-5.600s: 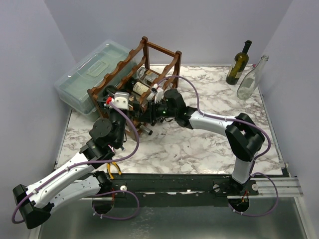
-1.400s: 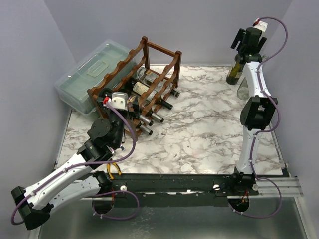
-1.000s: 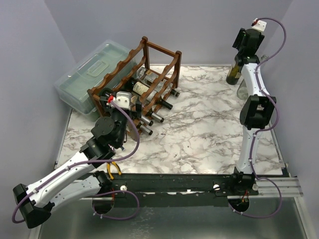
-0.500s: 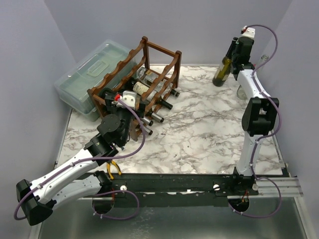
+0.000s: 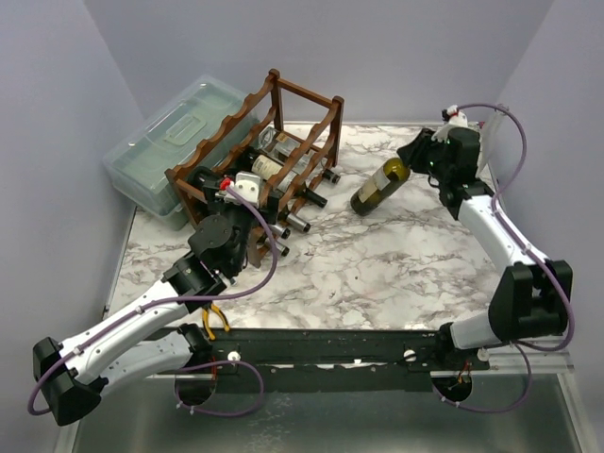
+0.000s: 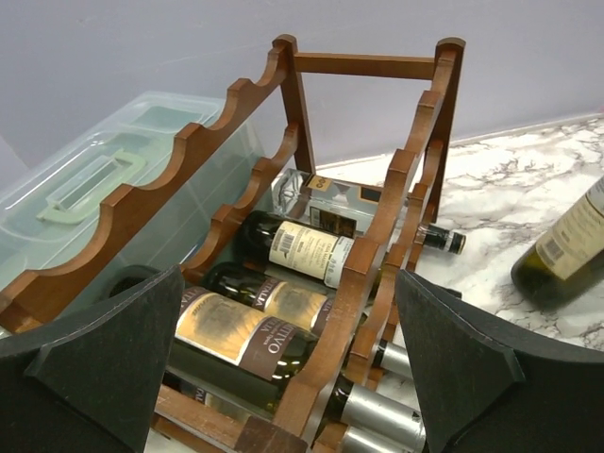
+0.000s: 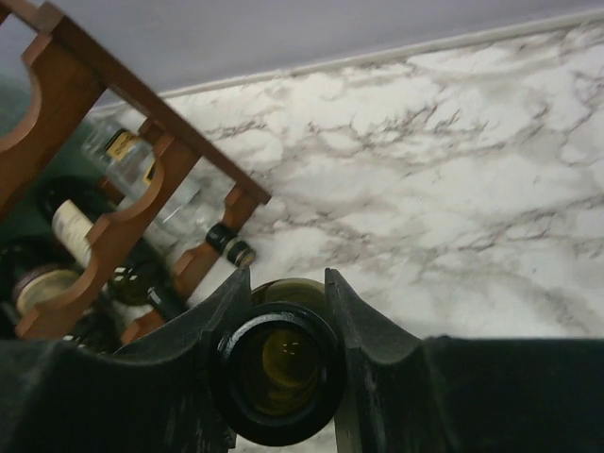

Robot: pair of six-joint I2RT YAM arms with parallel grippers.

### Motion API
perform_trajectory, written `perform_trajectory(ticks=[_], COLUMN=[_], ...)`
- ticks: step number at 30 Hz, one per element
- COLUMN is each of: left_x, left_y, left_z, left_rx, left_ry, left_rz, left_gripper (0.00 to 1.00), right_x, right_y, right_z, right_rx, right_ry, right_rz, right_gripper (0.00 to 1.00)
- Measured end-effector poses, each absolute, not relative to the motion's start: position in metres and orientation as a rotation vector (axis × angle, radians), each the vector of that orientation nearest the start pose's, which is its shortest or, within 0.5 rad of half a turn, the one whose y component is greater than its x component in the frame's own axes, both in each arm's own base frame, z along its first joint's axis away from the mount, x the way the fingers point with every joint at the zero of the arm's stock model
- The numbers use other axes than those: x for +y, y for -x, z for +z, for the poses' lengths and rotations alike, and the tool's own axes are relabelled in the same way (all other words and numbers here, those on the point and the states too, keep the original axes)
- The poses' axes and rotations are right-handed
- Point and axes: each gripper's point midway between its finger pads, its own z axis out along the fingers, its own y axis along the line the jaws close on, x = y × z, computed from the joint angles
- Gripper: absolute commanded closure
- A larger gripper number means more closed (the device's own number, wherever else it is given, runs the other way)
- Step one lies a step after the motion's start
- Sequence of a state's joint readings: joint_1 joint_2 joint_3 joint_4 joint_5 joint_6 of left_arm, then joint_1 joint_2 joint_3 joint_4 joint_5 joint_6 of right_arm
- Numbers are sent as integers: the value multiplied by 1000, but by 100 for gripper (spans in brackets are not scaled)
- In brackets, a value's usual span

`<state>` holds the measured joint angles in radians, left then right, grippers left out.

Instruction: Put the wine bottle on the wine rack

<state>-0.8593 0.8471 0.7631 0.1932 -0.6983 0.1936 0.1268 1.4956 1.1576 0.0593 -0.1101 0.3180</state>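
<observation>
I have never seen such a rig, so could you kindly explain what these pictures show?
The machine is a left arm and a right arm, bolted at the near edge of a marble table. One picture looks down from above and behind them; the other two come from wrist cameras. On the table stand a wooden wine rack with bottles lying in it and, beside it, a lidded plastic box. The right gripper holds a green wine bottle by its neck, tilted. The left gripper is open, facing the rack.
</observation>
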Motion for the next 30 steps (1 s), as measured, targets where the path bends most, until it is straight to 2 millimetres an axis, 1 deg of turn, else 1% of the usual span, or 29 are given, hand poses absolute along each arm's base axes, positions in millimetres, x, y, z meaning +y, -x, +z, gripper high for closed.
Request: perform_trajectory(ticks=[1, 3, 5, 8, 10, 11, 12, 13, 14, 16, 17, 19, 21, 24, 26, 30], left_x=[-151, -156, -161, -177, -194, -199, -208, -218, -224, -252, -256, -278, -300, -330, -344, -360], left_y=[-287, -288, -289, -293, -294, -293, -292, -291, -289, -283, -283, -277, -270, -260, -253, -238], left_z=[331, 329, 325, 318, 310, 307, 302, 296, 294, 281, 278, 266, 255, 233, 216, 183], left_rx=[1474, 1481, 1493, 1516, 1531, 1535, 1544, 1553, 1556, 1579, 1585, 1612, 1643, 1705, 1751, 1838], left_ry=[-210, -218, -230, -284, -347, -366, -403, -443, -465, -561, -574, -639, -695, -772, -814, -903], left_rz=[-35, -50, -57, -92, -144, -161, -193, -232, -258, -372, -383, -484, -587, -720, -772, -796], left_gripper=[5, 5, 5, 5, 5, 5, 5, 4, 3, 3, 2, 2, 2, 2, 1, 1], right_x=[92, 98, 110, 125, 132, 134, 135, 137, 139, 144, 147, 151, 153, 155, 155, 155], right_y=[-460, -439, -416, -382, -360, -350, -340, -330, -323, -310, -304, -295, -291, -289, -290, -292], right_z=[244, 241, 237, 231, 228, 226, 224, 222, 220, 213, 208, 200, 195, 195, 196, 199], right_rx=[1871, 1890, 1923, 1984, 2013, 2027, 2034, 2039, 2043, 2055, 2062, 2075, 2090, 2093, 2085, 2072], right_ry=[-108, -107, -81, -38, -15, -13, -13, -12, -16, -35, -49, -82, -107, -114, -110, -105], right_rz=[443, 511, 580, 662, 710, 732, 754, 780, 808, 870, 904, 958, 991, 1008, 1008, 1010], right_gripper=[99, 99, 99, 99, 99, 99, 100, 99, 99, 99, 99, 99, 99, 99, 100, 99])
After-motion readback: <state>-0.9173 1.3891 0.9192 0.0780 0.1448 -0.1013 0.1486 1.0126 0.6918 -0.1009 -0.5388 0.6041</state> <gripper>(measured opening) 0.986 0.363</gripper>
